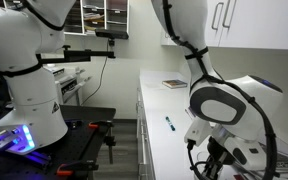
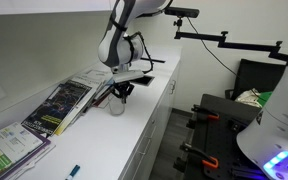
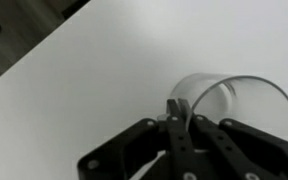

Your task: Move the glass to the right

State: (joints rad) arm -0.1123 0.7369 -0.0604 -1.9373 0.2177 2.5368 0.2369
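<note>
The glass (image 3: 236,100) is held just above the white counter (image 3: 94,70), near the magazines (image 2: 62,106) in an exterior view. My gripper (image 3: 177,108) sits over its rim from above. The fingers are drawn almost together, and I judge they pinch the thin near wall. In the wrist view the tumbler's body lies wholly to one side of the fingertips, not centred, so I'd carry it right slowly and level, or it may twist.

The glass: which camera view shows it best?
The wrist view: the glass is large there, its clear rim and wall plain beside the claw. In an exterior view it is a tiny clear shape under the claw. In an exterior view with the arm in front, it shows at the bottom, right under the claw.
</note>
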